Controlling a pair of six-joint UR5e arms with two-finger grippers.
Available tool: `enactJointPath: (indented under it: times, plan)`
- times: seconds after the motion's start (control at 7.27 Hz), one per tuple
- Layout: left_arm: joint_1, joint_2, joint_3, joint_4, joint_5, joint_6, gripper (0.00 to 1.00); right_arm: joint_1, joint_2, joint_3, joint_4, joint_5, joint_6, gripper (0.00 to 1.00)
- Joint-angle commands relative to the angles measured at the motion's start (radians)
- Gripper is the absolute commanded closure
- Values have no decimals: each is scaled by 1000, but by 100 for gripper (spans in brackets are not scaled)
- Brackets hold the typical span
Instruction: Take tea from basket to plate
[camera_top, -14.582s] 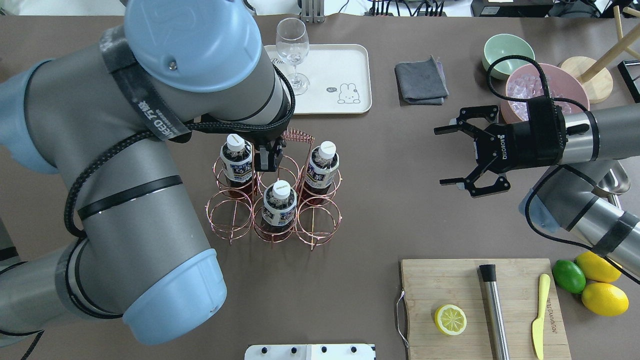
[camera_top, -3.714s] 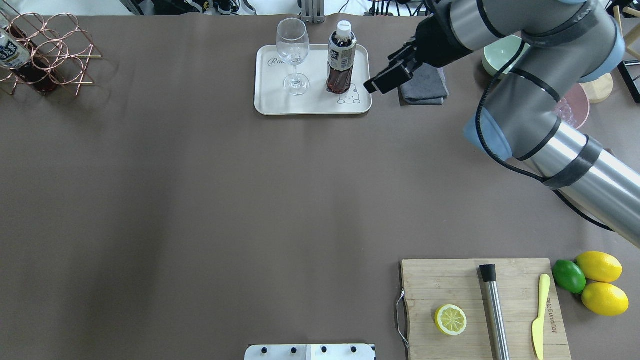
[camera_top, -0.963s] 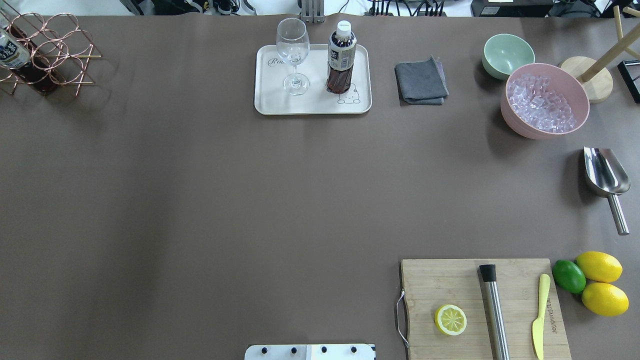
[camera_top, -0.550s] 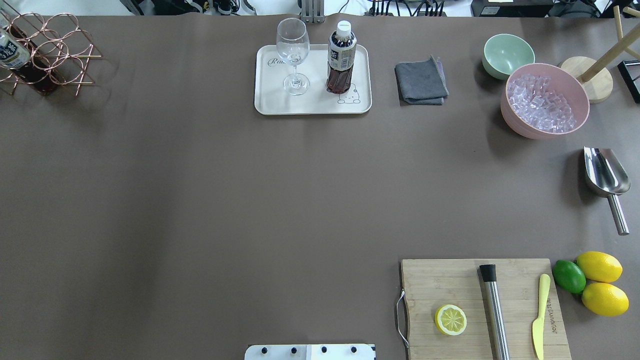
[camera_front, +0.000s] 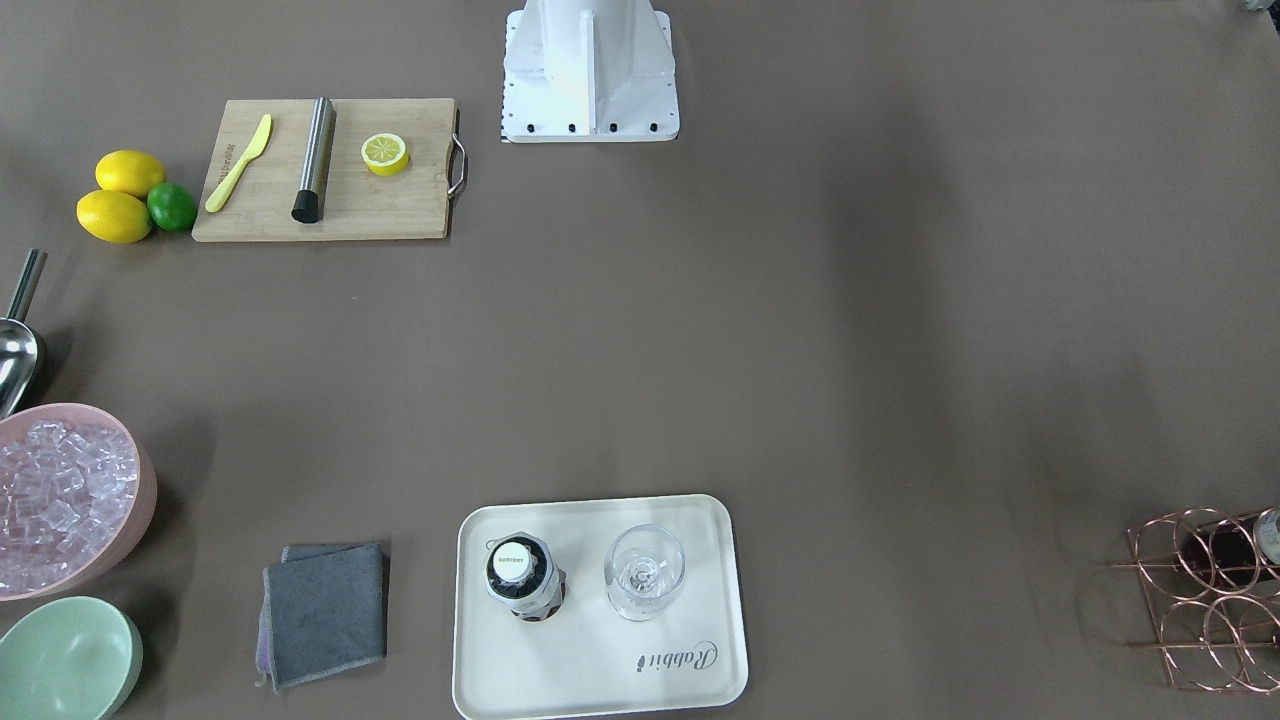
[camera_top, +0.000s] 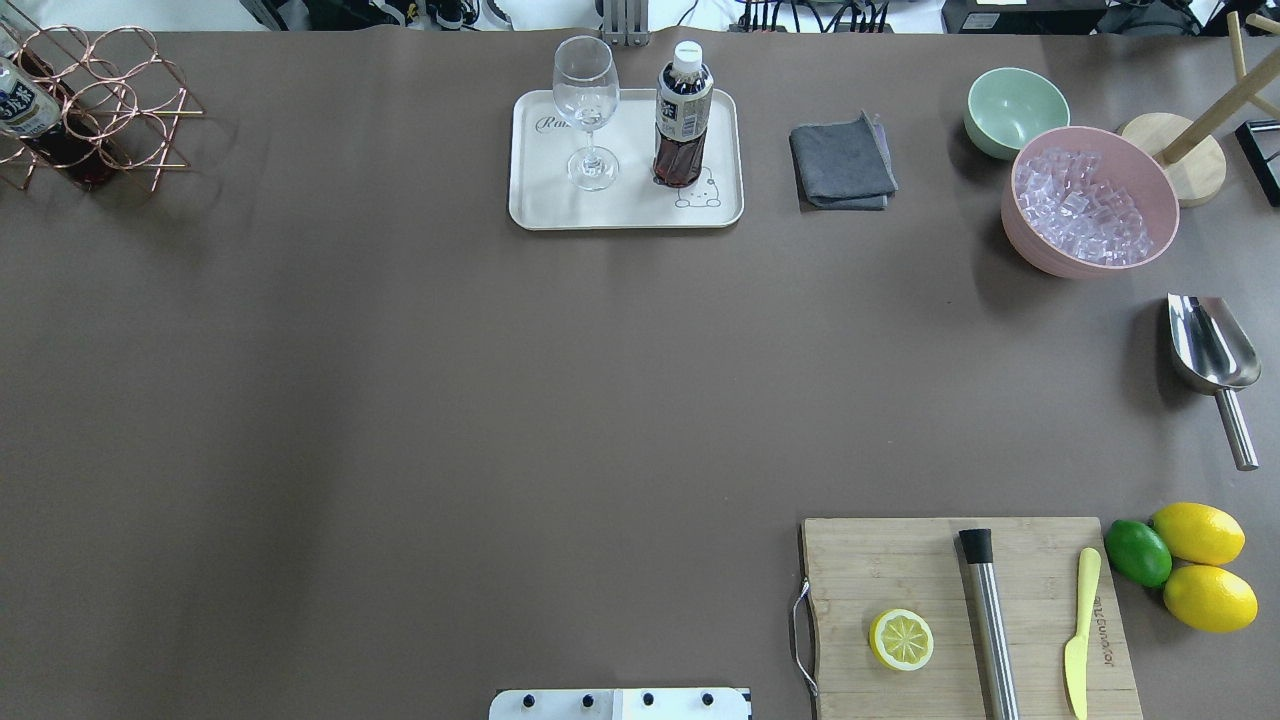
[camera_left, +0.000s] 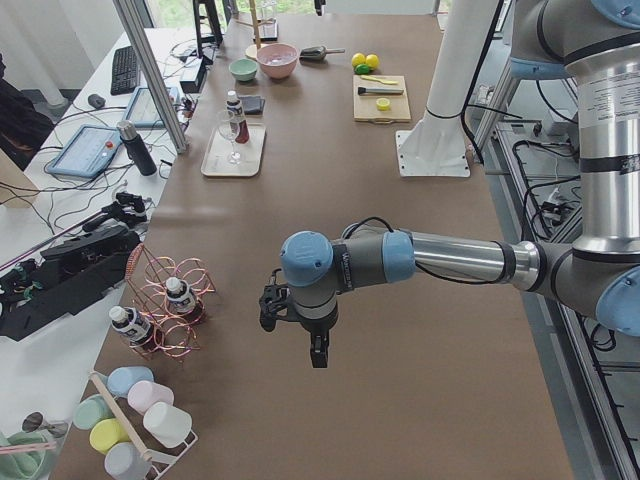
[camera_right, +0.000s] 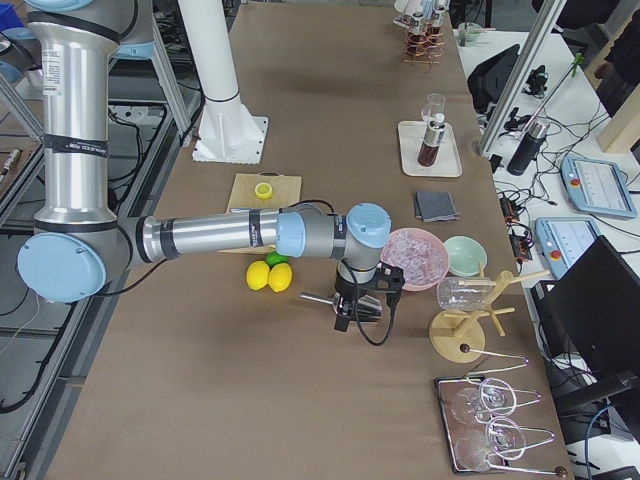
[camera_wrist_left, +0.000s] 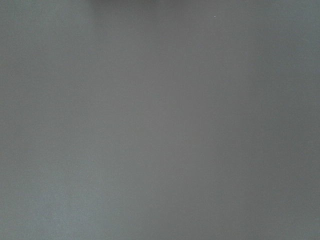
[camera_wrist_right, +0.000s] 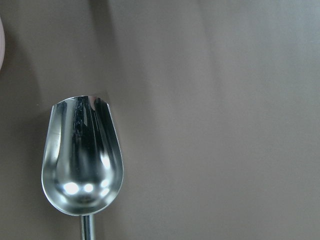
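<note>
A tea bottle (camera_top: 684, 115) stands upright on the cream plate (camera_top: 630, 205), beside the wine glass (camera_top: 586, 100); it also shows in the front view (camera_front: 522, 578). The copper wire basket (camera_top: 100, 110) stands at the table's far left corner with two more tea bottles (camera_left: 180, 293) in it. My left gripper (camera_left: 318, 358) shows only in the exterior left view, pointing down over bare table far from basket and plate. My right gripper (camera_right: 342, 322) shows only in the exterior right view, above the metal scoop (camera_wrist_right: 82, 155). Both are open.
A grey cloth (camera_top: 842, 162), a green bowl (camera_top: 1012, 108) and a pink ice bowl (camera_top: 1088, 200) sit right of the plate. A cutting board (camera_top: 960, 610) with a lemon half, a steel muddler and a yellow knife lies at the near right, lemons and a lime (camera_top: 1138, 552) beside it.
The basket went from mid-table to the far left corner and one tea bottle now stands on the plate. The right arm left the overhead view. Nothing has moved in the last second.
</note>
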Motion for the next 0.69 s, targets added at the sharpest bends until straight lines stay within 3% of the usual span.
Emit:
enactJointPath:
  times: [0.0, 0.55]
  plan:
    - [-2, -2, -6, 0, -1, 1, 2, 0, 0, -1, -1, 0, 0, 0]
    - [-2, -2, -3, 0, -2, 1, 2, 0, 0, -8, -1, 0, 0, 0]
